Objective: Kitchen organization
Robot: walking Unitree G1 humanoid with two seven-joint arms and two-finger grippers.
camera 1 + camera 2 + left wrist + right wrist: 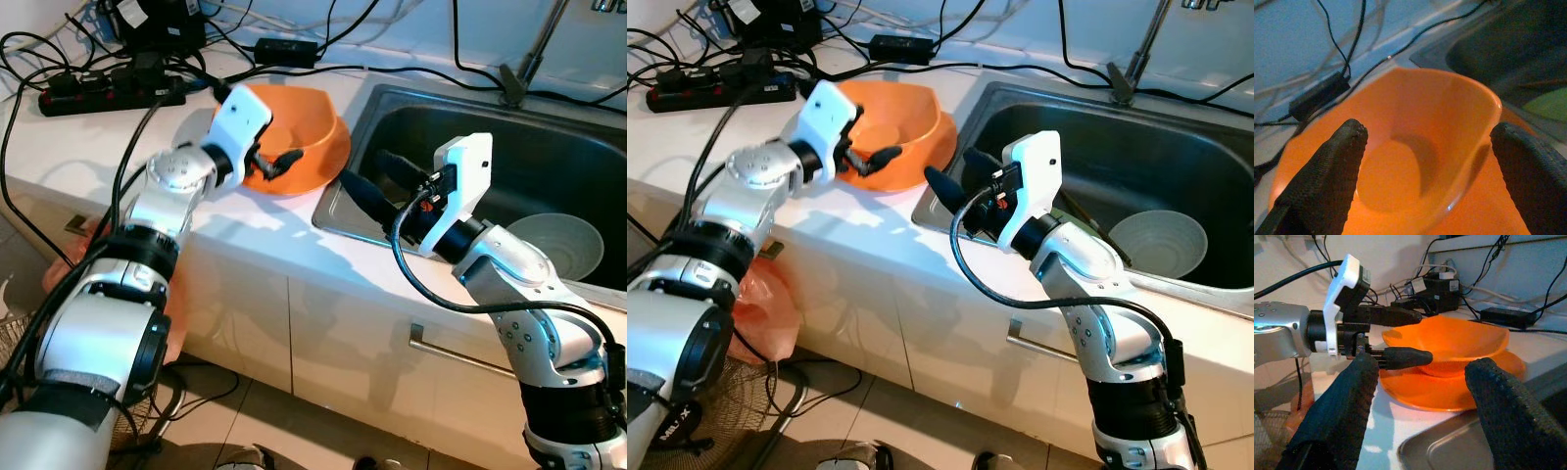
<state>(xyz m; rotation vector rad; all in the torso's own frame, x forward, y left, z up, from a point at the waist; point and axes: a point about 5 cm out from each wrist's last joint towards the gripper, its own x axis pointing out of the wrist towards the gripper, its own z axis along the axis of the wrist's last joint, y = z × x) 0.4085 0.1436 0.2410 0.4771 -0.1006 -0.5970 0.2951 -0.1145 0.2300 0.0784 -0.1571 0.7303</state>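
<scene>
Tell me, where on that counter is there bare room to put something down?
The white counter is bare along its front edge, between the orange bowl and the sink. The back is crowded: a power strip, adapters and cables. The sink floor is mostly free beside the pale bowl. The left gripper straddles the orange bowl's rim; the right gripper hovers over the sink's edge.

Your left gripper (1425,171) has its two black fingers (1327,181) spread wide, flanking the near rim of the orange bowl (1415,127).
</scene>
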